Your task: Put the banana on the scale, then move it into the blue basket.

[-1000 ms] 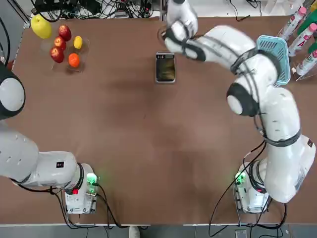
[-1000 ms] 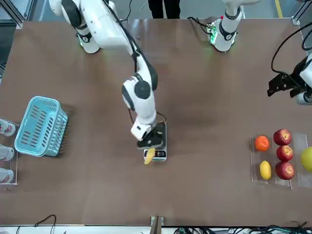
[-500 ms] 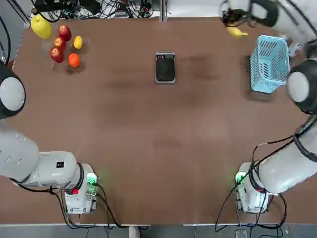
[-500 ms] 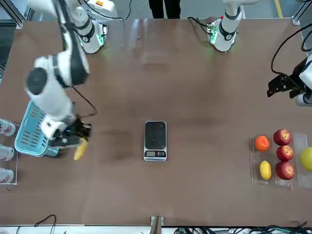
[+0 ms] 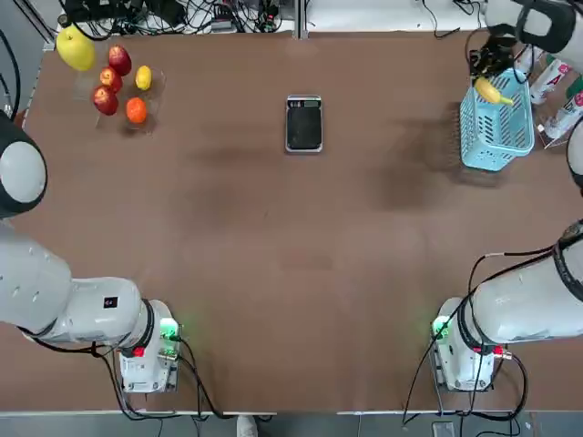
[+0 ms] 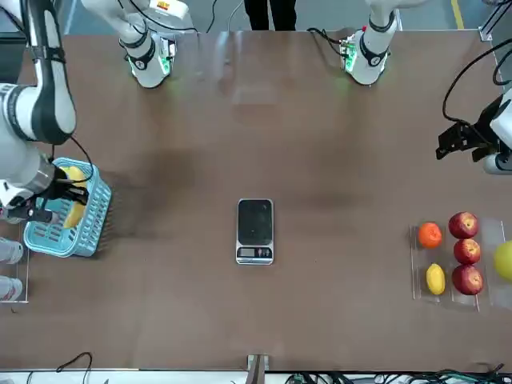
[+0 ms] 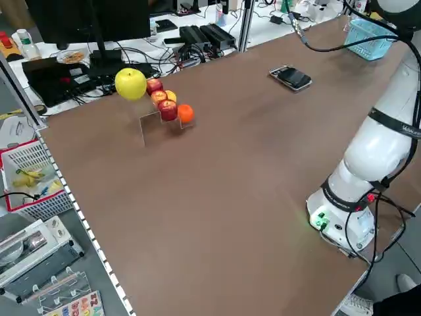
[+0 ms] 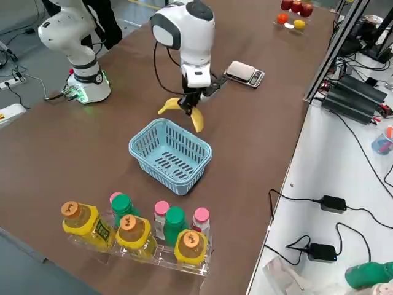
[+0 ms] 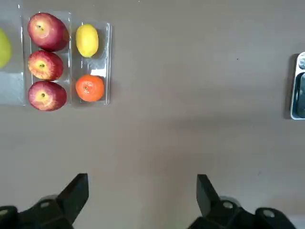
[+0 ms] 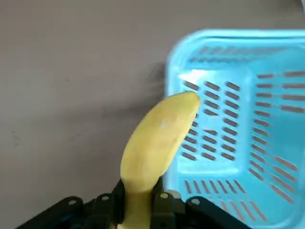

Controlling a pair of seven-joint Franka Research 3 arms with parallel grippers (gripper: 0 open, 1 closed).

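Observation:
My right gripper is shut on the small yellow banana and holds it in the air at the table's far right. In the right wrist view the banana sticks out from between the fingers, its tip over the rim of the light blue basket. The front view shows the banana over the basket. With nothing on it, the dark scale lies at the far centre of the table. My left gripper hangs open above the table near the fruit tray.
A clear tray at the far left holds red apples, an orange and a lemon, with a large yellow fruit beside it. Several capped bottles stand in a rack just past the basket.
My right arm has lifted the banana off the scale and carried it to the right, from beside the basket to over its rim. The left arm has not moved.

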